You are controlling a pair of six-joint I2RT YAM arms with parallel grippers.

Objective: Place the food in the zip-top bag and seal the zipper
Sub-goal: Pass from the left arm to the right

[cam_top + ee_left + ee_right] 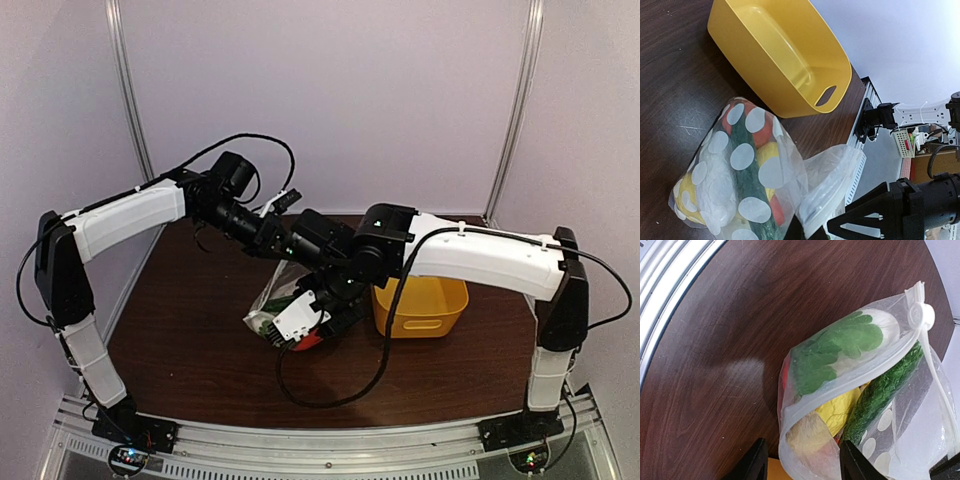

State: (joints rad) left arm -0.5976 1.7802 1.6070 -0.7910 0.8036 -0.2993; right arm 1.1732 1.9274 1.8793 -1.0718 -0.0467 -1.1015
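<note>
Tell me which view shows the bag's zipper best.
Right wrist: the zipper runs clearly across the frame. Left wrist shows mainly the dotted side of the bag; from the top, arms cover it.

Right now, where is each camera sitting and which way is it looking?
Top camera: above and behind the arms, looking down at the table; left arm and right arm show.
Left wrist: low, facing the bag and yellow basket; left gripper shut at the bottom edge.
Right wrist: looking down onto the bag; right gripper straddles it.
Shared: all three show the bag.
</note>
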